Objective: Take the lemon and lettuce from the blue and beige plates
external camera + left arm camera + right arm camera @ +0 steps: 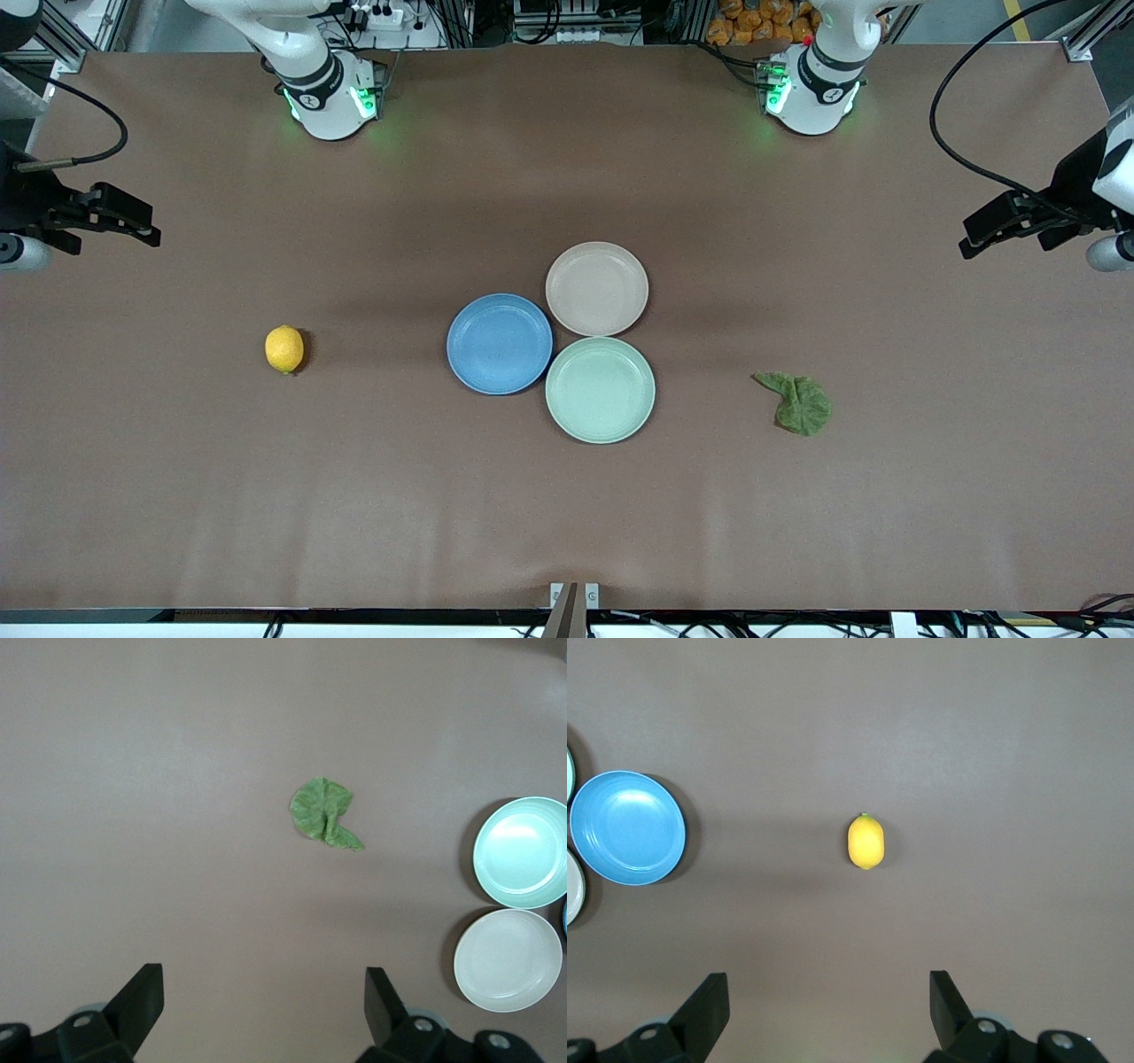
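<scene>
We see a wide brown counter [567, 514] with three empty plates touching one another in a cluster at its middle: a blue plate [500, 344], a beige plate [596, 289] and a pale green plate [600, 389].

The task sentence speaks of food on plates, but the pictures show otherwise. The lemon [284, 349] lies on the bare counter, well apart from the plates, toward the right arm's end. The lettuce [796, 403], a crumpled green leaf, lies on the bare counter toward the left arm's end, also well apart from the plates.

Our right hand [106, 217] hangs in the air over the right arm's end of the counter, released, its two fingers spread wide and holding nothing. In the right wrist view the lemon [866, 842] sits ahead of the hand [824, 1010], roughly centred between the spread fingers, with the blue plate [627, 827] off to one side.

Our left hand [1005, 223] hangs over the left arm's end of the counter, likewise released and empty. In the left wrist view the lettuce [324, 813] lies ahead of the hand [264, 1005], a little toward one finger, with the green plate [523, 852] and beige plate [508, 959] at the edge.

We judge that each hand is held high and wide so its camera keeps its own item in sight, one item per arm. No grasp has begun.
</scene>
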`<action>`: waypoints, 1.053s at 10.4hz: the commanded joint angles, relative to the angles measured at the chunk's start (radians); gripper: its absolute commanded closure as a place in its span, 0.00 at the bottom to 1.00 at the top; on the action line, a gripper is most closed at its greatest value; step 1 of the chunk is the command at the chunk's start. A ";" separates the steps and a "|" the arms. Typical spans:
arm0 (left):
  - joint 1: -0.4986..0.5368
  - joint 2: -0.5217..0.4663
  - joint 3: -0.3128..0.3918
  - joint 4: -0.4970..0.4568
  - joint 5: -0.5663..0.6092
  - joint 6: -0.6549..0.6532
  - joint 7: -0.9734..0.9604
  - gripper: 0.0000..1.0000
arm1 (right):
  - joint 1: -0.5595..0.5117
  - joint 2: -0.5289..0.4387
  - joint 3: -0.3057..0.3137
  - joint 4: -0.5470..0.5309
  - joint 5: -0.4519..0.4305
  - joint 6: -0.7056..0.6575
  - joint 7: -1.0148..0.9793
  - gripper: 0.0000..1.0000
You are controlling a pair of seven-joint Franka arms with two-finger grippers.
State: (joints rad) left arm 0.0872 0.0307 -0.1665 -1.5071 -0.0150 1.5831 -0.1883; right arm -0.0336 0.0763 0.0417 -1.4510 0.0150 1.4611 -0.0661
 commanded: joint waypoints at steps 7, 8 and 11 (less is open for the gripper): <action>-0.029 -0.026 0.030 -0.019 -0.005 -0.026 0.122 0.00 | 0.014 0.003 -0.006 0.018 0.013 -0.022 0.080 0.00; -0.029 -0.025 0.030 -0.019 -0.005 -0.032 0.124 0.00 | 0.014 0.003 -0.006 0.017 0.013 -0.024 0.080 0.00; -0.029 -0.025 0.030 -0.018 -0.005 -0.040 0.124 0.00 | 0.012 -0.004 -0.008 0.012 0.013 -0.025 0.080 0.00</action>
State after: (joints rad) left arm 0.0672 0.0274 -0.1500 -1.5093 -0.0150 1.5562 -0.0936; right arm -0.0144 0.0771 0.0319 -1.4510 0.0160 1.4539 0.0043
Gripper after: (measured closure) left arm 0.000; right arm 0.000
